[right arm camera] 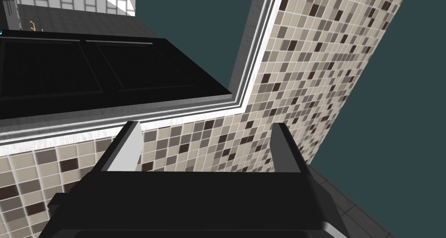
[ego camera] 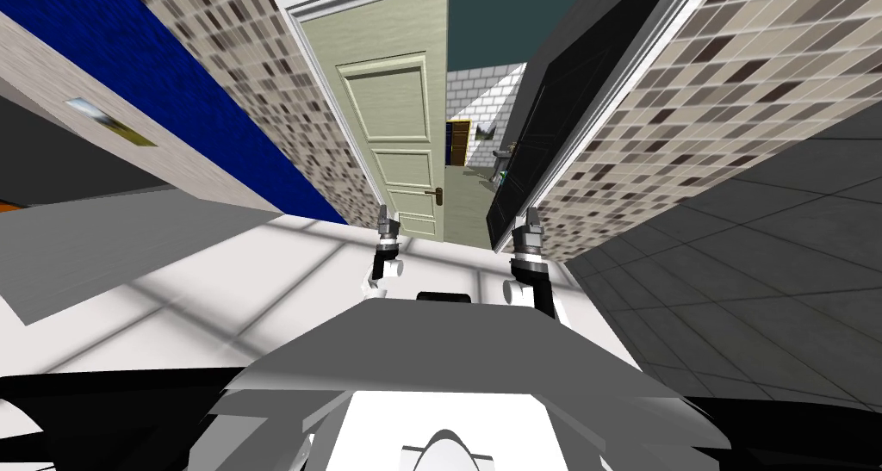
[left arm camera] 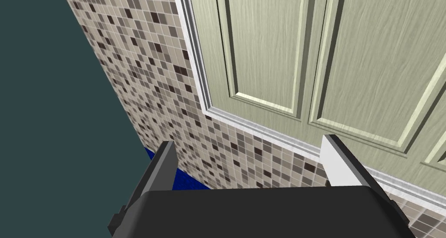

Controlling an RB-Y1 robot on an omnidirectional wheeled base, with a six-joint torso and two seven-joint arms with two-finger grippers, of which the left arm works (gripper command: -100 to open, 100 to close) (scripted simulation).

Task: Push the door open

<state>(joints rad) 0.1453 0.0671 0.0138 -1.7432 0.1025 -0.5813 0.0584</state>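
The pale green panelled door is standing shut straight ahead, its brass handle beside the gap. A black door leaf is flanking the opening on the right. The left tool is hovering wide near the white door frame and mosaic-tiled wall. The right tool, equally wide, is facing the black leaf.

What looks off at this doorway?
The right door leaf is drawn near black, its panels barely showing, while the left leaf is pale green. Nothing else looks askew, spilled or damaged.
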